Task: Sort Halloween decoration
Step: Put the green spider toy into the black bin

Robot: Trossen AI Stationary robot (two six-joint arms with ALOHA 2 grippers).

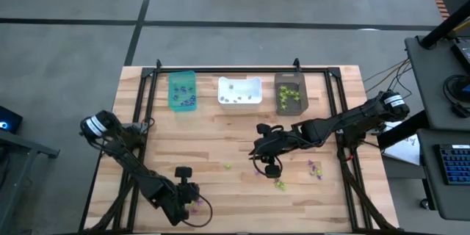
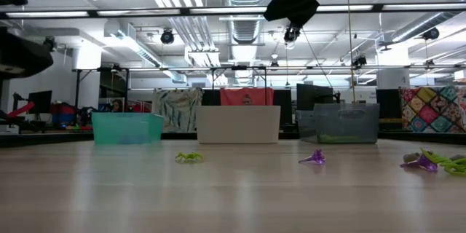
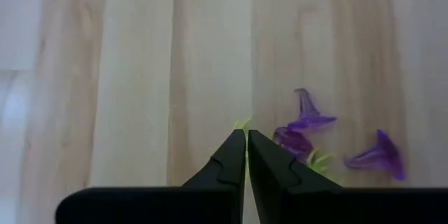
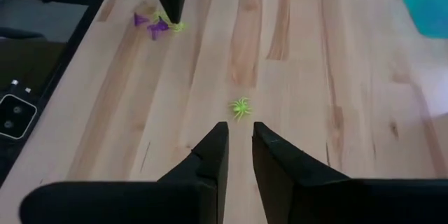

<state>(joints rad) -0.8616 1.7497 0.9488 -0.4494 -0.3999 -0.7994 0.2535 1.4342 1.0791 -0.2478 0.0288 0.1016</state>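
The Halloween decoration lies as tiny trinkets on the wooden table. In the left wrist view my left gripper point(image 3: 246, 134) is shut, tips down among a lime-green trinket point(image 3: 242, 122) and purple ones point(image 3: 308, 115), near the table's near edge point(image 1: 191, 198). My right gripper point(image 4: 240, 134) hangs over the table's middle point(image 1: 258, 152), slightly open and empty. A lime-green spider point(image 4: 240, 107) lies flat on the table just ahead of it. Other trinkets lie to the right, purple point(image 1: 316, 167) and green point(image 1: 280, 185). My left gripper comes slanting down from above, and its shut fingertips point(image 3: 238, 143) stand right at the lime-green trinket's edge point(image 3: 242, 122). The fingers hide the place where they meet, so I cannot tell whether the trinket is pinched or only touched. The trinket lies on the table.
Three bins stand in a row at the table's far edge: teal point(image 1: 182, 90), white point(image 1: 240, 92) and dark point(image 1: 290, 93), each with trinkets inside. A black frame point(image 1: 220, 69) runs around the table. The lime-green spider lies between the two grippers.
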